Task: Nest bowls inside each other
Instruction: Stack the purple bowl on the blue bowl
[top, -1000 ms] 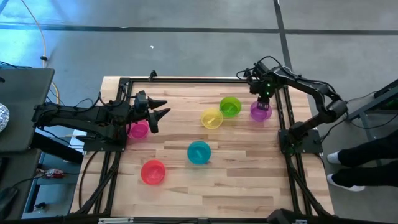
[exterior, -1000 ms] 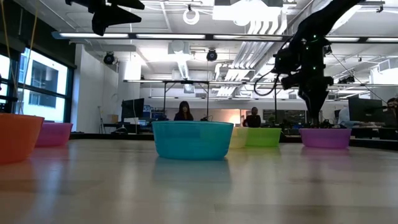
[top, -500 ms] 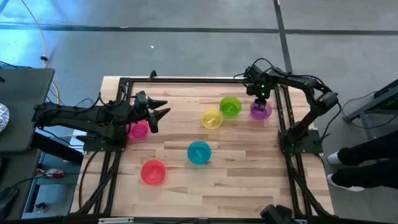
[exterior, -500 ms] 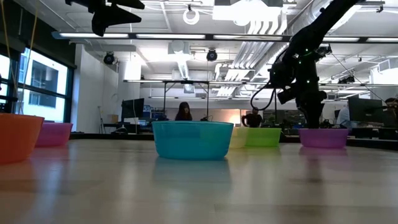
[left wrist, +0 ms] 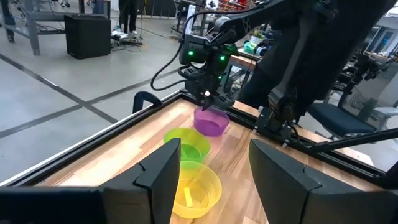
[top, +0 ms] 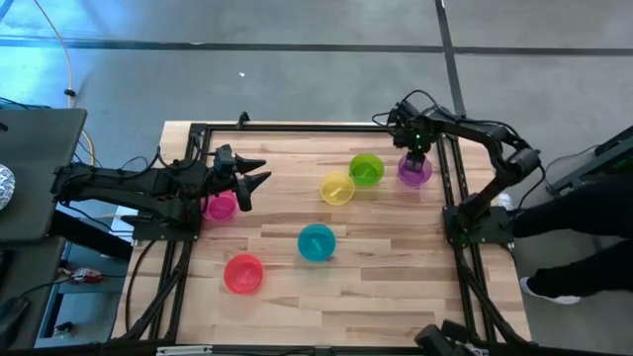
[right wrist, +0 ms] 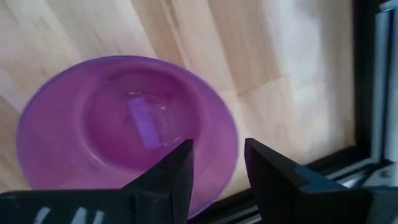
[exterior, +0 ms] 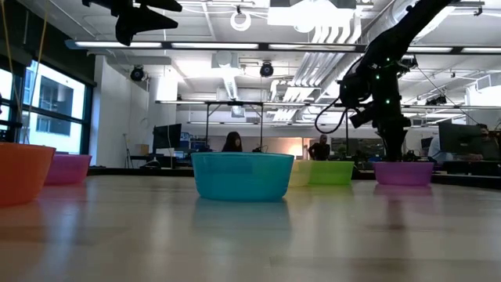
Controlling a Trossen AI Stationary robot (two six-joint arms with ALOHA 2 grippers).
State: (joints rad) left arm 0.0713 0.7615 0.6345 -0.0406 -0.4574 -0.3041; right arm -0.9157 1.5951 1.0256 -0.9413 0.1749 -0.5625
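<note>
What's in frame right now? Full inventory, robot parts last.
purple round plastic bowl: 1, purple, far right of the table by the frame rail
green round plastic bowl: 1, green, beside the purple one toward the centre
yellow round plastic bowl: 1, yellow, next to the green bowl
teal blue round plastic bowl: 1, teal, table centre
red round plastic bowl: 1, red, near left
pink round plastic bowl: 1, pink, left side, partly under the left arm
wooden table: 1, light wood, black frame
people: at least 3, two far back in the room, one close by the table's right side
left gripper: 1, dark, fingers open, raised over the table's left
right gripper: 1, dark, fingers open, at the purple bowl's rim
</note>
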